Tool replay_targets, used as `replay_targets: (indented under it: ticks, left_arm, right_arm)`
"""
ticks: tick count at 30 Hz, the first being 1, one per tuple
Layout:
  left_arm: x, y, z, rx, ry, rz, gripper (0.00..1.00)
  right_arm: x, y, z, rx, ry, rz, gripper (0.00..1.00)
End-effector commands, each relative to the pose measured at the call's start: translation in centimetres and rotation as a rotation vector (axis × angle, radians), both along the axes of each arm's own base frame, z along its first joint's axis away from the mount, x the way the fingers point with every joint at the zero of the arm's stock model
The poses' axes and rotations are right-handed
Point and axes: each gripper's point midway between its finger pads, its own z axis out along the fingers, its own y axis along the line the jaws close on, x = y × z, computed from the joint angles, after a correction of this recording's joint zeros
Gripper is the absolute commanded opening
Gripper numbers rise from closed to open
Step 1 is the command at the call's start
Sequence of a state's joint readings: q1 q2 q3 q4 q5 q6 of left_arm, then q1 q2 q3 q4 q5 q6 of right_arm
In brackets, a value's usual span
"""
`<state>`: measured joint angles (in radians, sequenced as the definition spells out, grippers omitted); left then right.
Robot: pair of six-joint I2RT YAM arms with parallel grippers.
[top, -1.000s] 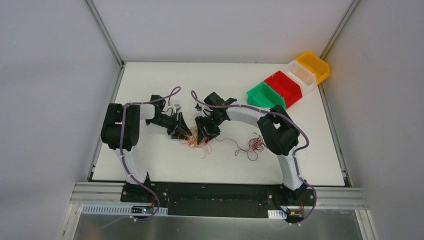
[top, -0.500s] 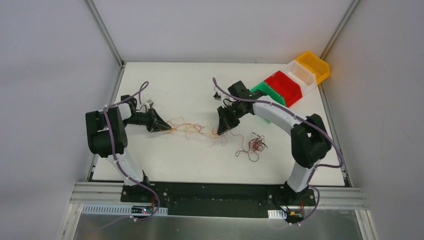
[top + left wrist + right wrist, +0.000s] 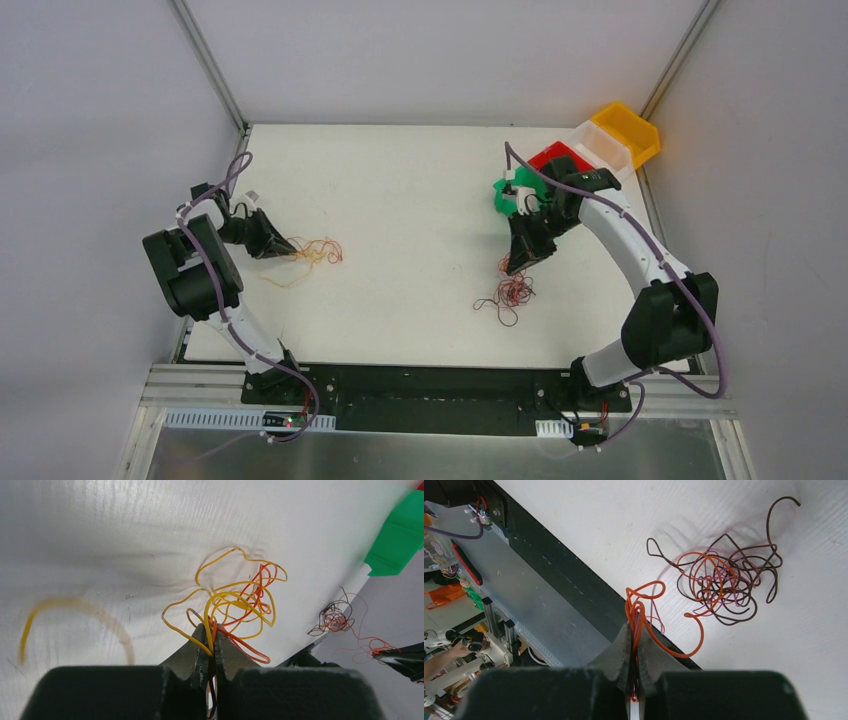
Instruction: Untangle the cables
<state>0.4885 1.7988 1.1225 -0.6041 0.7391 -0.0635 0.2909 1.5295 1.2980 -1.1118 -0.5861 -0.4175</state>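
Both arms have swung wide apart vs 0.5 s ago, and the tangle has split in two. L gripper (image 3: 288, 246) is pinched tight on the yellow/orange cables (image 3: 318, 250), which trail on the table (image 3: 400, 180) at far left. R gripper (image 3: 513, 266), likewise closed, grips an orange strand (image 3: 644, 592) leading into the red/brown clump (image 3: 510, 293) near the green bin (image 3: 502, 197). Best approach, imo: keep grip firm and lift R slowly to tease loops out, since jerking may tighten knots.
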Motion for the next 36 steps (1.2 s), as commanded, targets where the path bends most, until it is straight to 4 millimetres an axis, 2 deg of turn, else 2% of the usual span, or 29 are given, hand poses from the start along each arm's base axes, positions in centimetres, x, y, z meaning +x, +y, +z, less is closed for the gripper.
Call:
replay_targets:
  ticks: [1,4,8,12,14,15,17,18,20,21,22,23,24,25,27,29,32,34,36]
  left_arm:
    - [-0.7,-1.4,1.3,-0.048,-0.029,-0.082,0.0]
    - [-0.5,-4.9,5.2,-0.168,-0.13,-0.146,0.0]
    - [-0.4,-10.0,11.7,-0.253,-0.265,-0.254,0.0]
    - [-1.1,-14.5,17.6,-0.324,-0.373,-0.371,0.0]
    - [-0.9,-15.3,19.1,-0.34,-0.39,-0.373,0.0]
    - [-0.7,-15.3,19.2,-0.336,-0.39,-0.363,0.0]
    - [-0.3,-15.1,18.7,-0.323,-0.386,-0.357,0.0]
    - [-0.1,-14.9,18.1,-0.307,-0.376,-0.35,0.0]
    - [0.2,-14.6,16.5,-0.279,-0.338,-0.332,0.0]
    - [0.2,-14.4,15.5,-0.265,-0.312,-0.319,0.0]
    - [0.4,-14.1,14.3,-0.239,-0.285,-0.304,0.09]
    - [0.5,-13.8,13.3,-0.221,-0.261,-0.296,0.22]
    - [0.5,-13.5,12.4,-0.199,-0.24,-0.285,0.43]
    - [0.6,-13.3,11.8,-0.179,-0.225,-0.277,0.52]
    - [0.7,-13.1,11.3,-0.162,-0.217,-0.276,0.65]
    - [0.8,-13.6,11.2,-0.164,-0.222,-0.297,0.68]
    - [0.3,-16.2,11.2,-0.174,-0.239,-0.383,0.68]
    - [-0.5,-19.7,10.7,-0.189,-0.244,-0.479,0.67]
    - [-0.9,-22.0,9.7,-0.204,-0.236,-0.534,0.66]
  right_arm:
    - [-0.4,1.2,4.2,0.105,-0.072,0.035,0.0]
    - [1.8,3.3,6.5,0.193,-0.127,-0.001,0.0]
    - [4.4,6.7,10.5,0.298,-0.183,0.015,0.0]
    - [5.1,9.9,14.9,0.364,-0.29,0.097,0.0]
    - [4.5,11.4,17.1,0.397,-0.357,0.158,0.0]
    - [4.1,12.2,18.0,0.415,-0.377,0.183,0.0]
    - [3.8,13.1,19.5,0.45,-0.404,0.2,0.0]
    - [3.8,13.2,19.6,0.456,-0.396,0.196,0.0]
    - [3.8,12.7,18.1,0.431,-0.364,0.188,0.0]
    - [3.7,12.1,16.5,0.403,-0.339,0.182,0.0]
    - [3.8,11.1,14.4,0.368,-0.313,0.169,0.0]
    - [3.7,10.0,12.3,0.328,-0.297,0.157,0.06]
    - [3.4,8.6,9.9,0.278,-0.28,0.156,0.18]
    - [2.6,7.0,7.6,0.216,-0.265,0.175,0.31]
    - [0.3,3.9,3.3,0.09,-0.234,0.25,0.56]
    - [-1.4,1.2,0.3,-0.011,-0.209,0.275,0.71]
    - [-2.0,0.6,-0.7,-0.019,-0.211,0.239,0.77]
    - [-0.6,1.7,-0.5,0.008,-0.217,0.176,0.77]
    - [1.3,3.2,-0.1,0.043,-0.217,0.106,0.74]
